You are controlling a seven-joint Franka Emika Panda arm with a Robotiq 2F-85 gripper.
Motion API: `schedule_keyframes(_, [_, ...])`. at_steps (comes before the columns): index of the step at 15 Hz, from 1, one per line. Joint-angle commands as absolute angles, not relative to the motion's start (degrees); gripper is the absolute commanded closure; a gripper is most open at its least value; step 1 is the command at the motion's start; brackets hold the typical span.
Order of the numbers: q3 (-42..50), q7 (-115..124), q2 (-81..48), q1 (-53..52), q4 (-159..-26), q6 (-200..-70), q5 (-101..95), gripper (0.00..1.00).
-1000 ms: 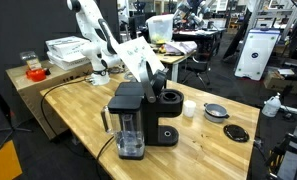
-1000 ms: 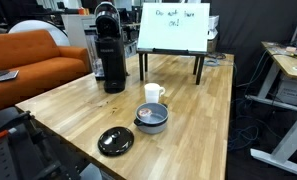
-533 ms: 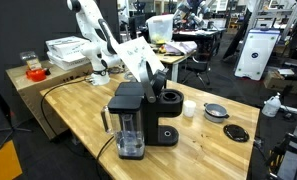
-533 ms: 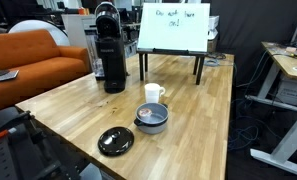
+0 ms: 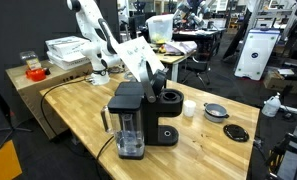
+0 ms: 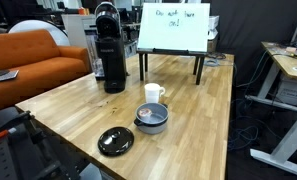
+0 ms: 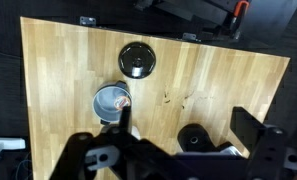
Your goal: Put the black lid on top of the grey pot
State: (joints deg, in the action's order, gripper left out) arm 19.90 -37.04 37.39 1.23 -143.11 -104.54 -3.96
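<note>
The black lid (image 5: 235,132) lies flat on the wooden table, apart from the grey pot (image 5: 216,112), which stands open next to it. Both also show in an exterior view, the lid (image 6: 115,141) near the table's edge and the pot (image 6: 152,117) beside a white cup. In the wrist view the lid (image 7: 137,60) is beyond the pot (image 7: 112,101). My gripper (image 7: 183,108) is open and empty, far from both, with its fingers framing the view. The arm (image 5: 93,35) is raised at the table's far end.
A black coffee machine (image 5: 138,120) (image 6: 110,50) stands on the table (image 6: 188,130), with a small white cup (image 6: 153,94) between it and the pot. A whiteboard sign (image 6: 173,28) stands at the far end. An orange sofa (image 6: 38,65) is beside the table.
</note>
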Motion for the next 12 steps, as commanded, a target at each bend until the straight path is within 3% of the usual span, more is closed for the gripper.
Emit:
schedule_keyframes(1, [17.2,-33.9,31.0,2.5,-144.4,-108.5,-5.9,0.0])
schedule_keyframes(6, [16.7,-30.9,19.6,3.2,-145.6,-113.8,-6.7,0.0])
schedule_keyframes(12, [16.0,-32.1,21.5,3.1,-146.4,-113.2,-5.9,0.0])
